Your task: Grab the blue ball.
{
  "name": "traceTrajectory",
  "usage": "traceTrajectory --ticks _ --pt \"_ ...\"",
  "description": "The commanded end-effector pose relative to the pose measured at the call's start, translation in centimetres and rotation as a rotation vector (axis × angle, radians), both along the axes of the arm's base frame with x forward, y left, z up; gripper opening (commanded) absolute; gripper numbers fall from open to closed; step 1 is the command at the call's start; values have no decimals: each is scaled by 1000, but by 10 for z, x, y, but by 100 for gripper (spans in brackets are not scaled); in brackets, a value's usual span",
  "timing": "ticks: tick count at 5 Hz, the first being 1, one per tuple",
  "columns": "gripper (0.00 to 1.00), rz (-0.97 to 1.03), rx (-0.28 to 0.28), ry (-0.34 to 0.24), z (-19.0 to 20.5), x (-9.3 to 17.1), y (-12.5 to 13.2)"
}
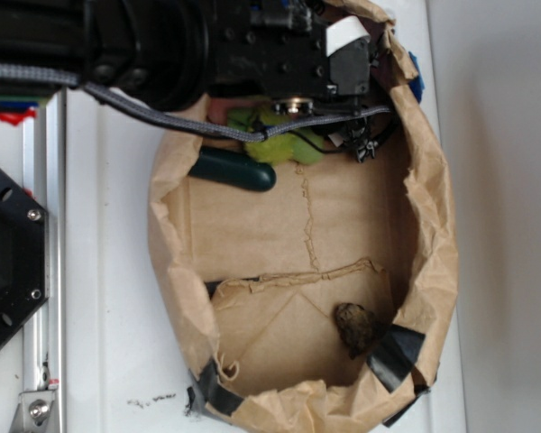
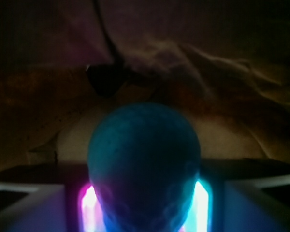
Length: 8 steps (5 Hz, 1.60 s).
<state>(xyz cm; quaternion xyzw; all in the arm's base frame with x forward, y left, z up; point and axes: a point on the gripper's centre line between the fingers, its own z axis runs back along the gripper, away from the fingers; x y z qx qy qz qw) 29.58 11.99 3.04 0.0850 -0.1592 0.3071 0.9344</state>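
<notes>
Pincer [image 2: 144, 203] grasps the blue ball [image 2: 144, 159] between its glowing fingers [image 2: 201, 203], as my wrist view shows; being round, the ball has no long axis I can name. From outside, I see one paper bag [image 1: 437, 234] on the bench [image 1: 108, 271], holding one green plush toy [image 1: 284, 144], one dark green handle [image 1: 234, 169], one brown lump [image 1: 359, 327].

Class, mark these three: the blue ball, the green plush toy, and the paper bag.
blue ball [image 2: 144, 159], wrist view, front of its ribbed surface
green plush toy [image 1: 284, 144], exterior view, fuzzy body
paper bag [image 1: 437, 225], exterior view, right wall
</notes>
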Motion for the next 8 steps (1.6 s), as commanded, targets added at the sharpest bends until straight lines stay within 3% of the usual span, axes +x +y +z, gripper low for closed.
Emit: traceTrajectory --ticks 1,2,3,4,5,6,8 --pt "0 -200 -47 -52 56 0 -28" --pt "0 -305 -85 -58 89 -21 -62" --pt "0 -407 -154 -27 112 -41 -89" --pt "0 -513 -240 88 127 -48 -108" --pt "0 -574 -320 127 133 -51 -108" --pt "0 -592 -351 115 136 -46 -105" --pt "0 -593 -313 121 135 -55 -118"
